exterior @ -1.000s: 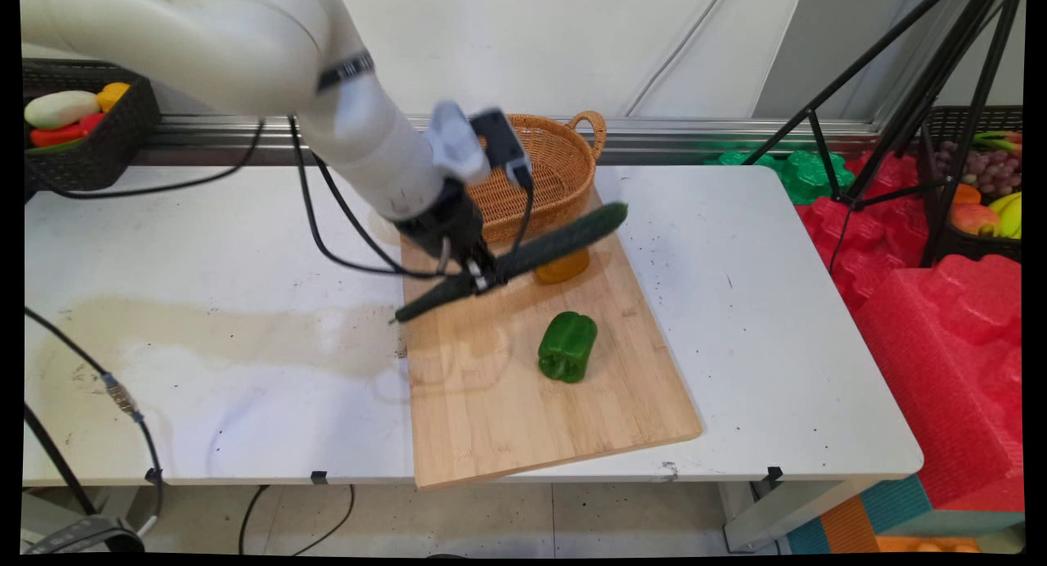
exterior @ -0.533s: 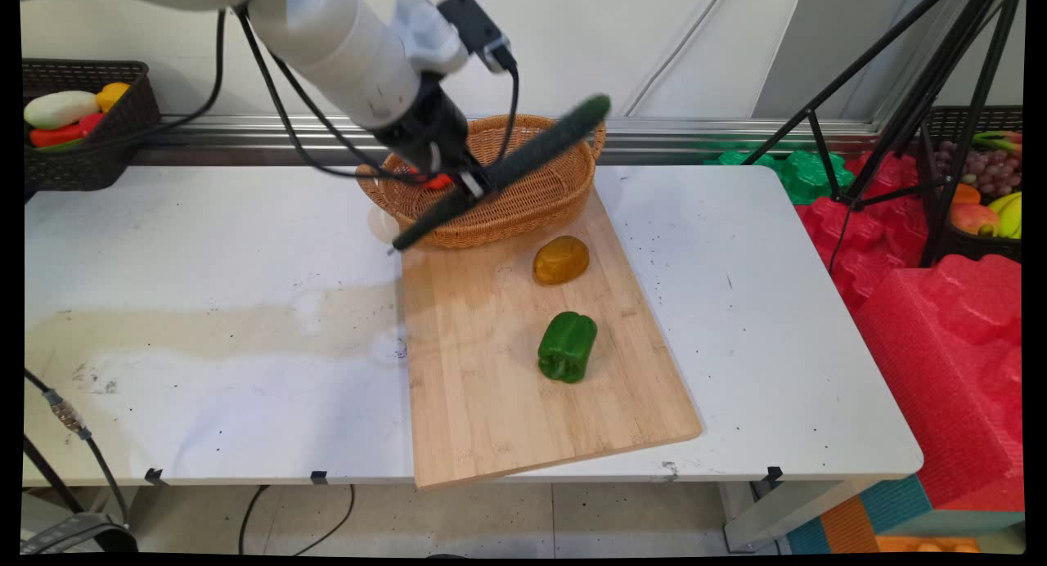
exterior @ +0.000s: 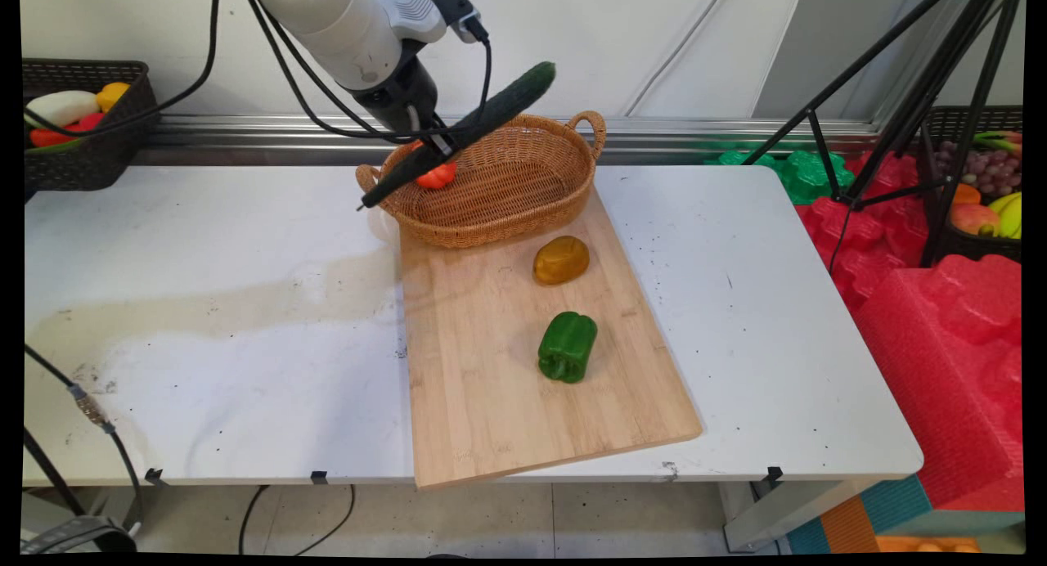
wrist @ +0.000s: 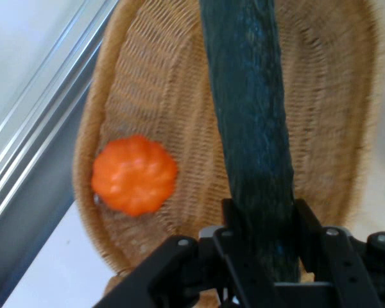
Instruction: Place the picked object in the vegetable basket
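Observation:
My gripper (exterior: pixel 442 145) is shut on a long dark green cucumber (exterior: pixel 462 130) and holds it tilted in the air above the wicker basket (exterior: pixel 523 191). In the hand view the cucumber (wrist: pixel 250 122) runs up from between the fingers (wrist: pixel 311 221) across the basket's woven floor (wrist: pixel 160 96). A small orange-red pumpkin (wrist: pixel 135 173) lies inside the basket, left of the cucumber; it also shows in the main view as the pumpkin (exterior: pixel 436 176), just under the gripper.
A wooden cutting board (exterior: pixel 507 386) lies in front of the basket with a yellow-brown vegetable (exterior: pixel 561 260) and a green bell pepper (exterior: pixel 567 346) on it. A dark crate of produce (exterior: pixel 78 124) stands at the back left. Tripod legs (exterior: pixel 891 100) and red foam (exterior: pixel 941 321) stand right of the table.
The gripper has carried the cucumber up from over the cutting board and back to above the basket, uncovering the yellow-brown vegetable and the pumpkin in the basket.

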`<state>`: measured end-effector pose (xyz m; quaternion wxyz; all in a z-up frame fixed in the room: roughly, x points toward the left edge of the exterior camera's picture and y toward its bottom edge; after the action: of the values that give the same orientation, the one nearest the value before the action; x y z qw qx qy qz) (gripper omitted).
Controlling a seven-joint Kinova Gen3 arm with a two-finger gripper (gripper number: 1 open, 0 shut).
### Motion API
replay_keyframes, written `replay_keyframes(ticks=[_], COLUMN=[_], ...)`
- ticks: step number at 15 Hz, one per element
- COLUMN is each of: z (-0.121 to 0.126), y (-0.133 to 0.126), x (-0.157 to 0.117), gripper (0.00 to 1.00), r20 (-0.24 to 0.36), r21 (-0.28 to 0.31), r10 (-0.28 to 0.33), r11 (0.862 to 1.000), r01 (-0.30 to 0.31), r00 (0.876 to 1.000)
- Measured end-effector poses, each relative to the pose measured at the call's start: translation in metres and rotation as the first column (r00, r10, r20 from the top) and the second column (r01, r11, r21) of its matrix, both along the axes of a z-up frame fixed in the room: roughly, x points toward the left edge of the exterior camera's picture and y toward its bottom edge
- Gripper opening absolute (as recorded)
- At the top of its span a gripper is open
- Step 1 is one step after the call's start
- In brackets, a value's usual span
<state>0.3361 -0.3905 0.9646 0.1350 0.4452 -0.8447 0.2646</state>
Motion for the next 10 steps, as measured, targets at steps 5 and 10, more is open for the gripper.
replay_keyframes(ticks=[5, 10], z=[-0.026, -0.047], y=[-0.027, -0.039], x=[0.014, 0.012], gripper=[0.00, 0.00], r20=[0.053, 0.057], r21=[0.053, 0.105], r10=[0.086, 0.160], r11=[0.995, 0.981], r01=[-0.089, -0.165], r00=[0.995, 0.986])
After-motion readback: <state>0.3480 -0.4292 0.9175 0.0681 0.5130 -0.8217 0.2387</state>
